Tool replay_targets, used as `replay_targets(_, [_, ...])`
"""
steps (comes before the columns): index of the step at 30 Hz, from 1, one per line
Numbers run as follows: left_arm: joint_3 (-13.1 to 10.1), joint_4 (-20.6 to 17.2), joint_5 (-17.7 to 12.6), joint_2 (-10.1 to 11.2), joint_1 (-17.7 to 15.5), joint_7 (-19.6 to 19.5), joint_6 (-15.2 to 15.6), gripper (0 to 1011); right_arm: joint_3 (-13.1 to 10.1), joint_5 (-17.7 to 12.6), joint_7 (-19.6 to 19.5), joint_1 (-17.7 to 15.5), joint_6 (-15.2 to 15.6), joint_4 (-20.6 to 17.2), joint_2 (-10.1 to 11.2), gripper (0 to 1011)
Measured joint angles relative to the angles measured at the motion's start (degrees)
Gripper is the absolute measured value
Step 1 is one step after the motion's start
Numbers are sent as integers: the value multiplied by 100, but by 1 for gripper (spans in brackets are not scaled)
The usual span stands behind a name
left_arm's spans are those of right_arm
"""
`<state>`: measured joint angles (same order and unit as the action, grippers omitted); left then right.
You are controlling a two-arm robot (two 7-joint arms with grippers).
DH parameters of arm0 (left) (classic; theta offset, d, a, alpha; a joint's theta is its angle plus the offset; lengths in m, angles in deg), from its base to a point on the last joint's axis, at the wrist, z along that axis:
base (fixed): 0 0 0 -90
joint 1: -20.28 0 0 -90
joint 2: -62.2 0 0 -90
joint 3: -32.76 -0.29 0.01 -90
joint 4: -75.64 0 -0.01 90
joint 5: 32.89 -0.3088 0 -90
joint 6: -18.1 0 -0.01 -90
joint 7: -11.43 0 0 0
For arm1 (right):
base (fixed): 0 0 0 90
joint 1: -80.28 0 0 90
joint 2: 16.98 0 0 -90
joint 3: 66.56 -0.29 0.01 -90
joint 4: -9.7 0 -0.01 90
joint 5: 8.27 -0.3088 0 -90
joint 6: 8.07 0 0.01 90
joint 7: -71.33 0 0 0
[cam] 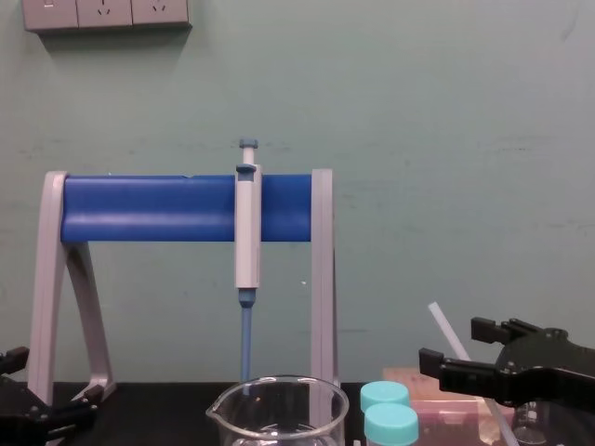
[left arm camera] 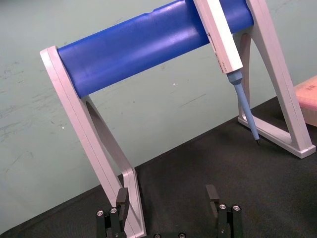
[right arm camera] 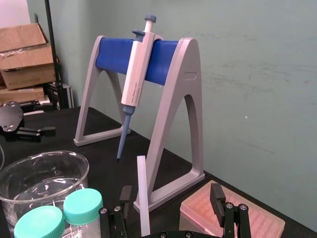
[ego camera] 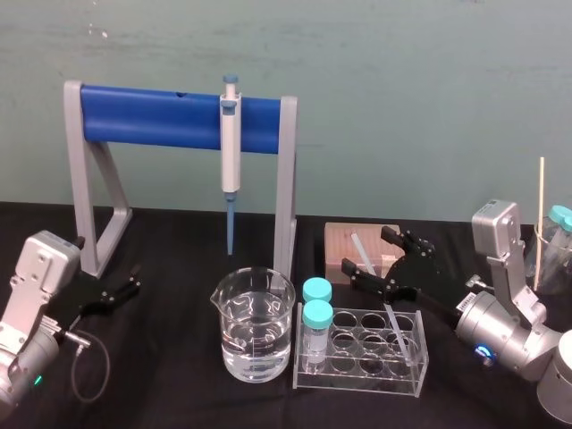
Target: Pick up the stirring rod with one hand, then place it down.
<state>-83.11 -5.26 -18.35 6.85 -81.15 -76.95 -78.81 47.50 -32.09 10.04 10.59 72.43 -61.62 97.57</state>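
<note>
The leaning rod (ego camera: pixel 399 332) was seen at 5 o'clock from the right claw (ego camera: pixel 365 249), spread open; left claw (ego camera: pixel 132 281) parked farther

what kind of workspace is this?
Looks like a wet-lab bench: a pipette hanging on a blue stand, a glass beaker of clear liquid, and a tube rack with two capped vials.

Rod (right arm camera: pixel 143 198): lower end cut off at the edge of the right wrist view. In the chest view, the right gripper (cam: pixel 446 342) hides part of it. Beaker (cam: pixel 279 404): base cut off in the chest view. Pipette (left arm camera: pixel 221 39): plunger end cut off in the left wrist view.
</note>
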Motion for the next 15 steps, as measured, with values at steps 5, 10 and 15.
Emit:
replay_targets(5, [0, 0, 0, 0, 0, 0, 0, 1000, -45, 56, 22, 12, 29, 44, -33, 1000])
replay_targets(10, [0, 0, 0, 0, 0, 0, 0, 1000, -41, 55, 22, 12, 29, 43, -29, 1000])
replay_targets(15, [0, 0, 0, 0, 0, 0, 0, 1000, -34, 51, 21, 11, 28, 39, -25, 1000])
